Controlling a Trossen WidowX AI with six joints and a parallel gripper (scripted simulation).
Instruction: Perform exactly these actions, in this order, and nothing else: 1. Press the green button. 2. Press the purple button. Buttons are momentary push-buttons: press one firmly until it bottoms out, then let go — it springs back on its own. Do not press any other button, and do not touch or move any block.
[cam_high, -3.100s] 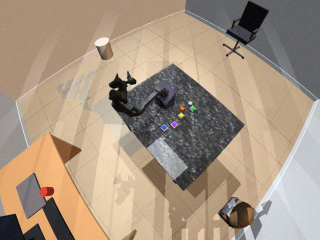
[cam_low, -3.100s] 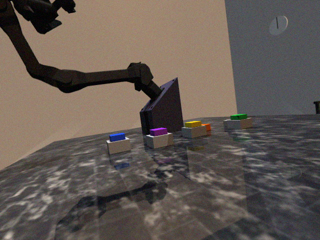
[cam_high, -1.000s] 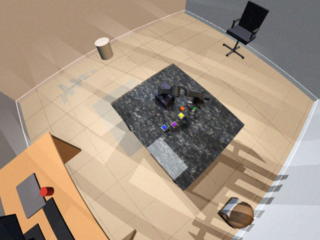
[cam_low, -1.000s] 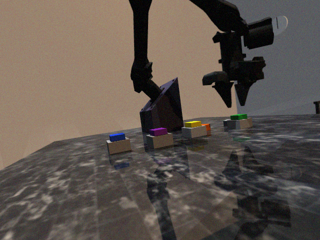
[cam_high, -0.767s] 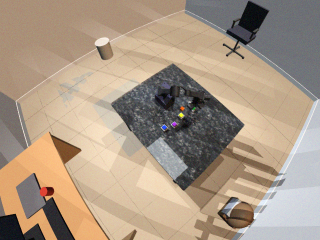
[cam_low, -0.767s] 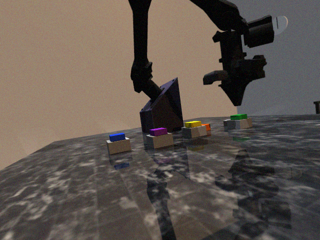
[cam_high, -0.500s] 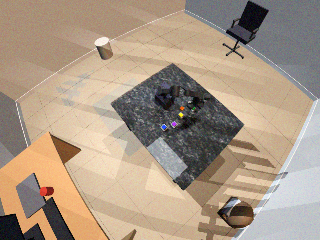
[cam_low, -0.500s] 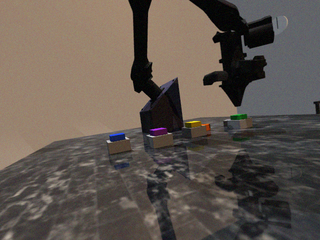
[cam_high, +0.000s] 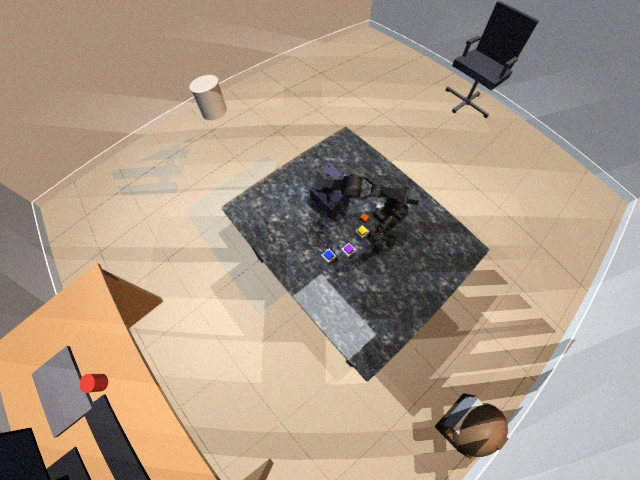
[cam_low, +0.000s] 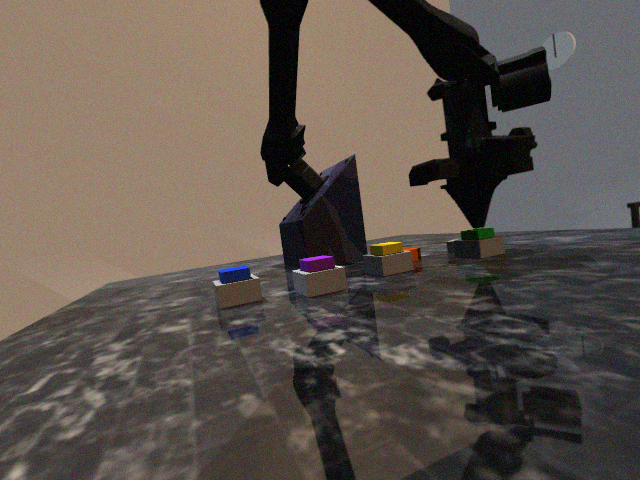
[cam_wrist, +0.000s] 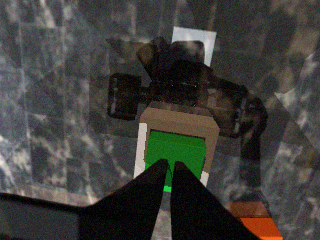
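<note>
Hovering directly above the green button, the end effector points downward, fingers pressed together, gripping nothing.

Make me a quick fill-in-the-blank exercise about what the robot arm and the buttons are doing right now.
1. The gripper points down at the ____ button.
2. Its fingers are ____, holding nothing.
3. In the exterior view, the purple button sits between the yellow button and the ____ button.

Missing words: green; shut; blue

A flat green square button on a tan box base is seen right of centre; a matching purple button is seen centre-left.
</note>
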